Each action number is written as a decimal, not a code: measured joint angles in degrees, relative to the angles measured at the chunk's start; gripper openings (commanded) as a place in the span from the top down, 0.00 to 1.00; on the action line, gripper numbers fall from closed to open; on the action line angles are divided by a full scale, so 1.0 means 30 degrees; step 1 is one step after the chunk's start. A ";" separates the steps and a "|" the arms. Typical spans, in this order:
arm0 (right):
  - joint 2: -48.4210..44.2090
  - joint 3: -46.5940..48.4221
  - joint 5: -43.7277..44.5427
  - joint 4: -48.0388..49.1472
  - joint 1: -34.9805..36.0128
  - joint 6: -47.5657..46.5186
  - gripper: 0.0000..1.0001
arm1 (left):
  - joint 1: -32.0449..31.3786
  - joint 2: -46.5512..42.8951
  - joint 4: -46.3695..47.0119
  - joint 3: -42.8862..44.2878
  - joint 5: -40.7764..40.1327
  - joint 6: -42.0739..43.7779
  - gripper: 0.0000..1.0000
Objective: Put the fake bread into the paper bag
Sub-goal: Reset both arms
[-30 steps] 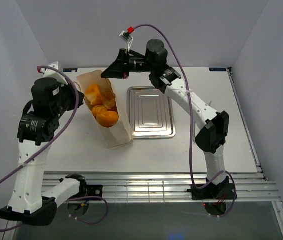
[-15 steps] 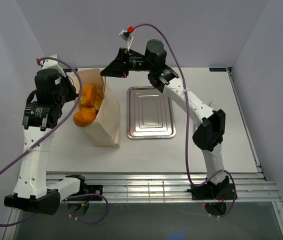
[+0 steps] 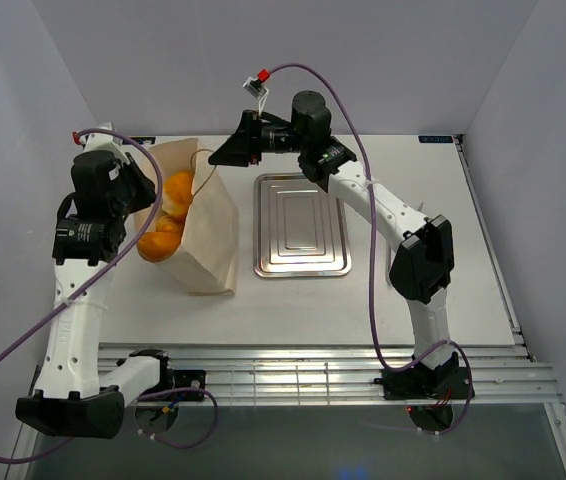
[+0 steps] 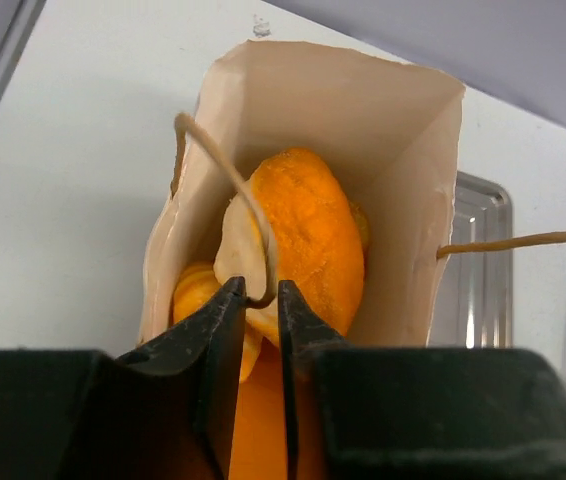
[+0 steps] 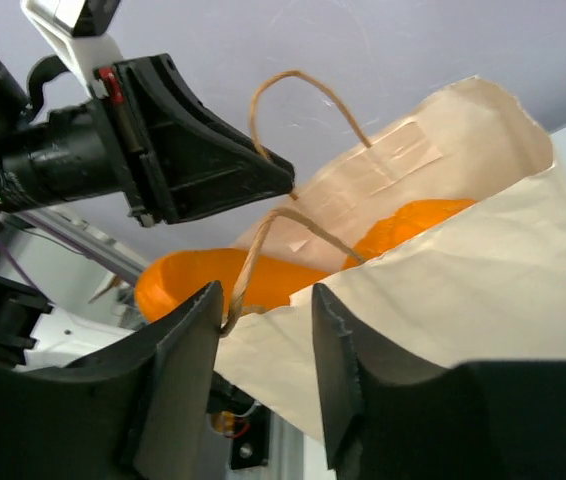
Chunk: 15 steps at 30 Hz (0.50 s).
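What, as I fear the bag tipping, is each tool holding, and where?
Left tool: nearly closed around one cord handle of the paper bag; a pinch cannot be told. Right tool: open, the other cord handle hangs between its jaws, not gripped.

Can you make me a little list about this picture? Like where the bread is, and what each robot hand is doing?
bread: orange pieces inside the paper bag, reaching up near its mouth
bag: open at the top, left of the silver tray
left hand: fingers slightly apart, a cord handle between them
right hand: fingers apart, the other cord handle looped between them
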 measured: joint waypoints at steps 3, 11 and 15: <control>-0.0073 -0.0051 0.0102 -0.0124 -0.0124 -0.0255 0.43 | 0.0073 -0.0189 0.0044 0.0102 0.0131 -0.0058 0.47; -0.0998 -0.0401 0.0561 -0.0335 -0.0146 -0.0758 0.15 | 0.0073 -0.0976 -0.0328 0.1566 0.0007 -0.0058 0.02; -0.1370 -0.0772 0.0845 -0.0510 -0.0146 -0.1151 0.10 | 0.0073 -0.1559 -0.0699 0.1770 -0.0597 -0.0160 0.02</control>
